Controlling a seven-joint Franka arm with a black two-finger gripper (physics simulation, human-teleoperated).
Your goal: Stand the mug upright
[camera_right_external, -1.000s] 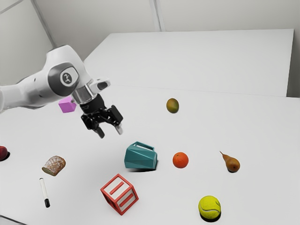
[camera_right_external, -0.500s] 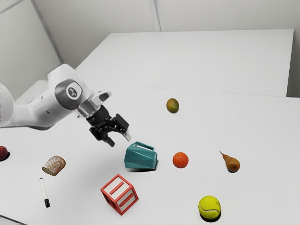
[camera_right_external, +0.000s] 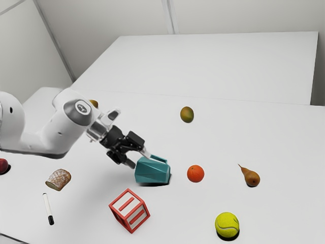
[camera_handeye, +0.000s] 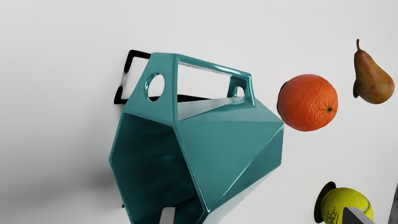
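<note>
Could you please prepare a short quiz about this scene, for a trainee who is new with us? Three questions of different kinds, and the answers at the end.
1. True or false: the teal mug lies on its side on the table.
2. Which of these is nearest to the teal mug?
A) the pear
B) the orange
C) the tennis ball
3. Fill in the missing word, "apart" or "together": the two fingertips of the gripper stand ____.

Key: 1. True. 2. B. 3. Apart.
</note>
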